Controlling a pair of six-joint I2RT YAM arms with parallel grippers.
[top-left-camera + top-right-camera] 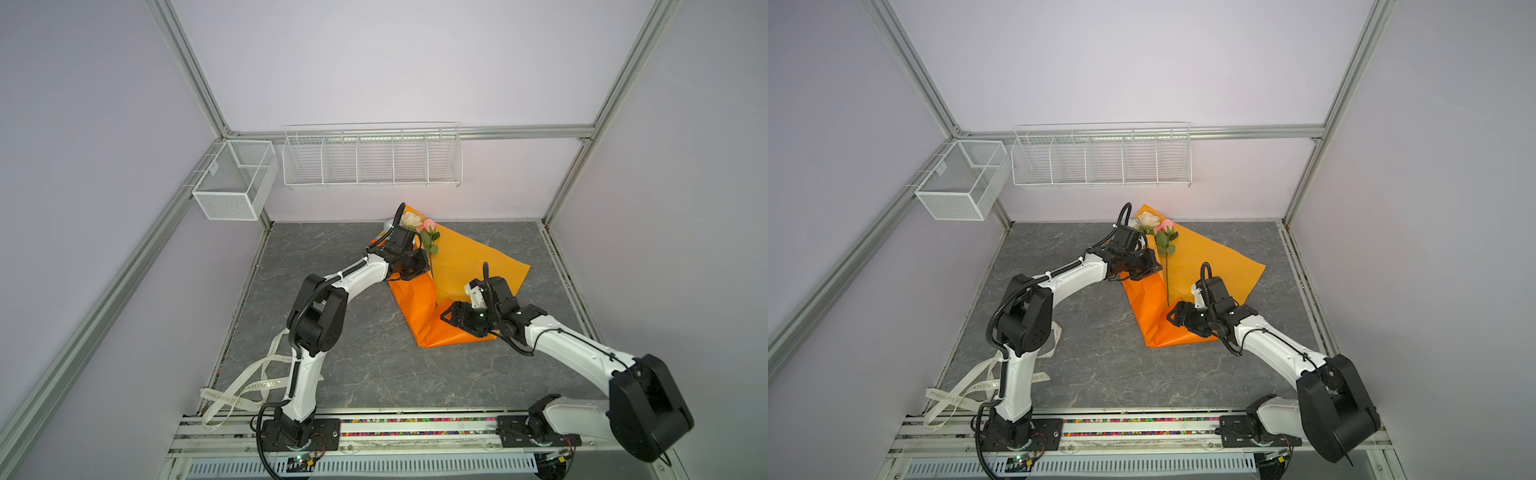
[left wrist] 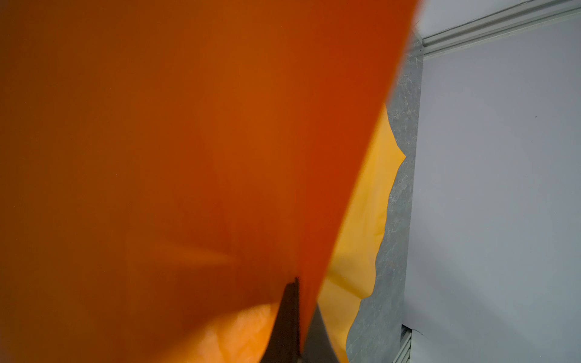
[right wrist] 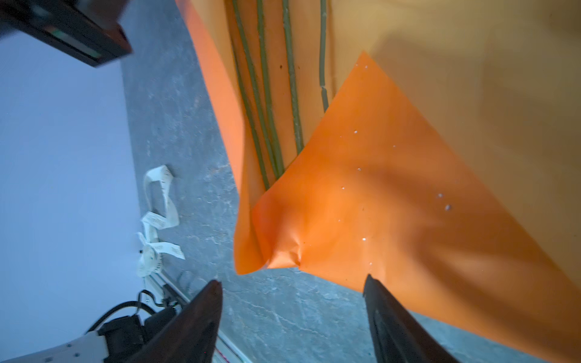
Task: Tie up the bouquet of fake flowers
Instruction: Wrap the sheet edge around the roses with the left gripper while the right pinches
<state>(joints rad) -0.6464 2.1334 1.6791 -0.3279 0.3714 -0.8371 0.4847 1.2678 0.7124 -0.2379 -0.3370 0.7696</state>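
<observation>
Right wrist view: grey marbled tabletop [image 3: 188,125] beneath the right claw [image 3: 292,279] and off to one side of it. Largest, orange wrapping paper [image 3: 393,204] straight ahead of that claw, with one corner folded over the stem ends and a crumpled lower edge close before the fingertips [image 3: 207,305]; contact not discernible. Spread wide, gripping nothing.

Seen in both top views, same sheet lying between the two claws, its left flap lifted and pinched in the left claw [image 1: 409,270], clamped tight on the paper. From the left wrist view, dark fingers pressed together, orange sheet draped over them and filling most of the frame.

Bouquet of fake flowers [image 1: 428,237] on the paper: cream and pink rose heads [image 1: 1148,219] just beyond the left claw, green stems [image 3: 267,94] running toward the right claw and tucked under the folded corner.

Smallest, cream printed ribbon [image 1: 228,397], loose on the tabletop well behind the left claw, far from both.
</observation>
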